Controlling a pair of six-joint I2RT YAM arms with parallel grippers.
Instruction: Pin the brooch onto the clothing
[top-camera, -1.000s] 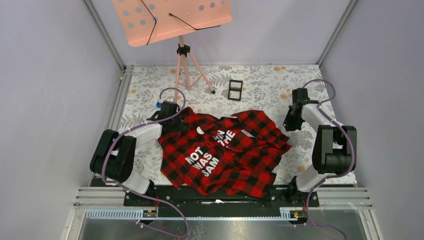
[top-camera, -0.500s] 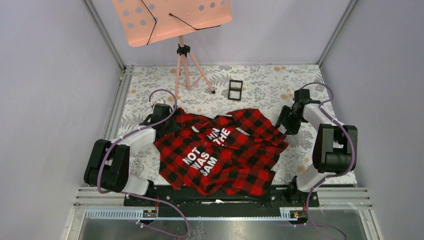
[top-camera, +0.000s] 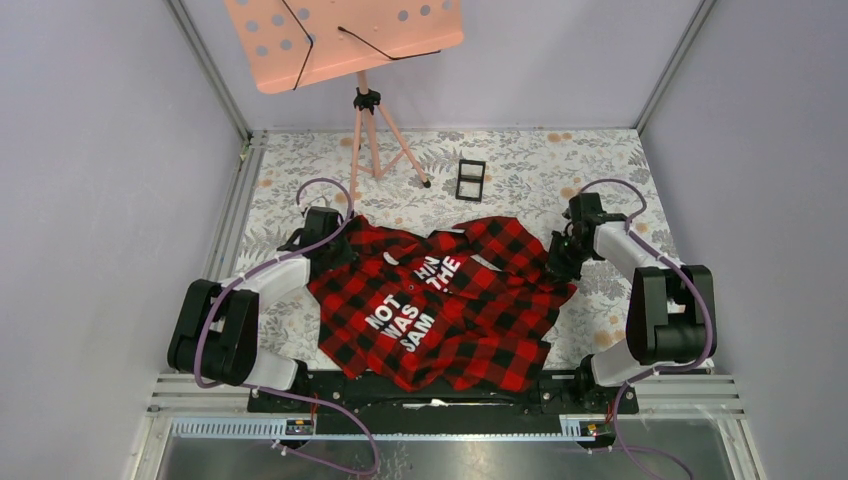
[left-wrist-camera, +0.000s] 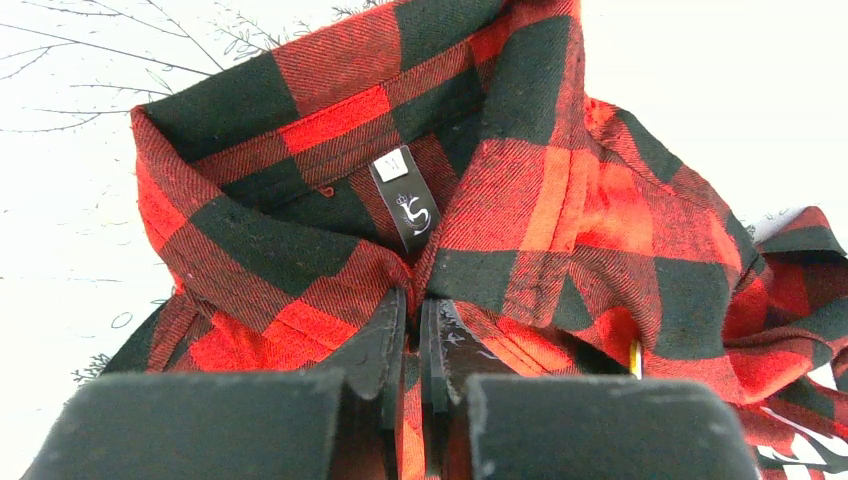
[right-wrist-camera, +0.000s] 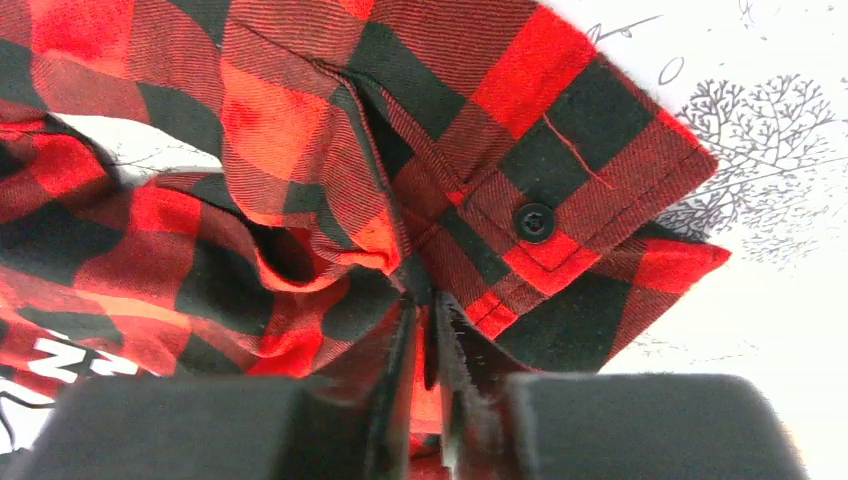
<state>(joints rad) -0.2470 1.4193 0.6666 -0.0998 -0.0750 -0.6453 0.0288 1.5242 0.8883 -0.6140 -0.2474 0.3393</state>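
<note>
**A:** Where's the clothing?

**B:** The red-and-black flannel shirt (top-camera: 450, 320) lies crumpled in the near half of the worktop, about midway between the left and right edges. Its white letters (top-camera: 405, 315) face up, and folds bend some of the lines.

**A:** And the arms?

**B:** The left gripper (left-wrist-camera: 412, 335) is at the shirt's far-left corner. Its fingers are squeezed nearly together with collar cloth pinched between them, just below the black neck label (left-wrist-camera: 405, 195). The right gripper (right-wrist-camera: 425, 345) is at the shirt's right side, nearer the right edge. It is still closing on a fold, beside a cuff with a black button (right-wrist-camera: 533, 221).

**A:** The brooch?

**B:** I can't pick it out in any view.

**A:** What else is about?

**B:** A pink music stand (top-camera: 340, 35) stands at the far edge, left of centre, with its feet on the floral table cover (top-camera: 600, 160). A small black square frame (top-camera: 470, 180) lies near the middle of the far edge, just beyond the shirt and not touching it. Bunched folds of cloth lie between the two grippers.
</note>
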